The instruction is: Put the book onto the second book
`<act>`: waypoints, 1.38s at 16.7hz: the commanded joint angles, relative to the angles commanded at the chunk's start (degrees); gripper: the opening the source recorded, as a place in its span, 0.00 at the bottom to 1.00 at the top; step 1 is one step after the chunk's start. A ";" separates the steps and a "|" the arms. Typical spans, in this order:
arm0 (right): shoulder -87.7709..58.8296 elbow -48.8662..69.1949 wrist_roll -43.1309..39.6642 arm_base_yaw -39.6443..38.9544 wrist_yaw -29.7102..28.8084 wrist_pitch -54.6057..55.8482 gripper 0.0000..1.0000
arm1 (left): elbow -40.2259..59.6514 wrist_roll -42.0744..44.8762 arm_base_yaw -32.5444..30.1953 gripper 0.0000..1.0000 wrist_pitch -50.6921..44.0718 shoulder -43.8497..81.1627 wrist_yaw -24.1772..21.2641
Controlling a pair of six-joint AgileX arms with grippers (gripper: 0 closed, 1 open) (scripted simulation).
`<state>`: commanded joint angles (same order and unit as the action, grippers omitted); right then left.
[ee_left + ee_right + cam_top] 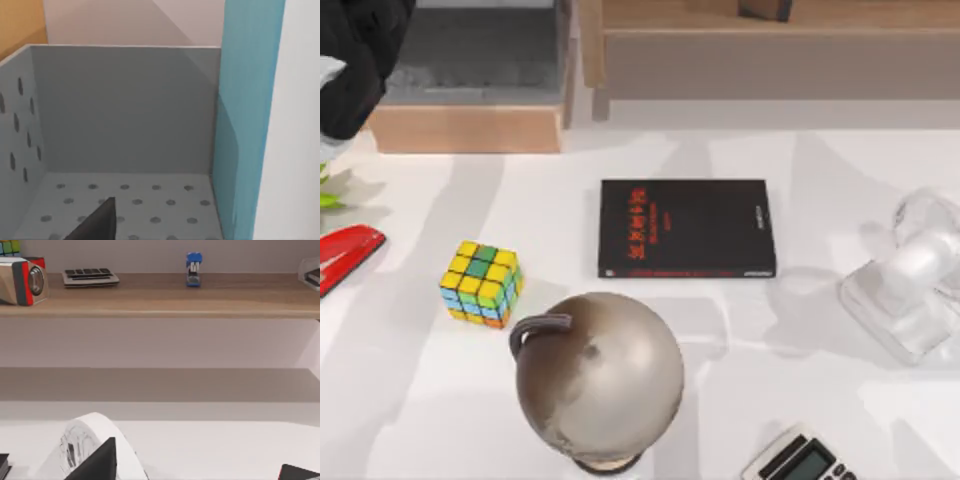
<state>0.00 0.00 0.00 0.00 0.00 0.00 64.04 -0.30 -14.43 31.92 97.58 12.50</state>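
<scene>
Nearest the overhead camera, at the table's near edge, stands a grey globe (598,378), with a calculator (800,460) to its right and a coloured puzzle cube (482,283) just behind on the left. Beyond the globe, at mid-table, the black book (686,227) lies flat, its long side running left to right and its cover bare.

My right arm (910,275) is out of the overhead view. One dark fingertip shows at the edge of its wrist view, and its claw looks empty.

Farther back, my left arm (355,60) reaches into the far left corner, over a grey perforated bin (470,60) on a wooden ledge. The left wrist view looks into this bin (125,115), where the teal book (245,125) stands upright against one wall, its white page edges alongside. One dark fingertip (100,222) hangs above the dotted floor, beside the book but apart from it; I cannot tell whether this claw is spread or closed.

The left arm is plainly the nearer one. The teal book must come up out of the bin, then travel forward and rightward to the black book.
</scene>
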 joint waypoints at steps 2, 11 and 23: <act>0.00 0.00 0.00 0.00 0.00 0.00 1.00 | 4.61 -0.02 -1.04 1.00 2.31 6.58 0.90; 0.00 0.00 0.00 0.00 0.00 0.00 1.00 | 9.38 -0.05 -1.88 1.00 4.70 12.73 1.80; 0.00 0.00 0.00 0.00 0.00 0.00 1.00 | 18.11 -0.08 -1.24 1.00 2.21 18.76 0.86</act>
<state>0.00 0.00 0.00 0.00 0.00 0.00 82.15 -0.38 -15.66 34.13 116.34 13.36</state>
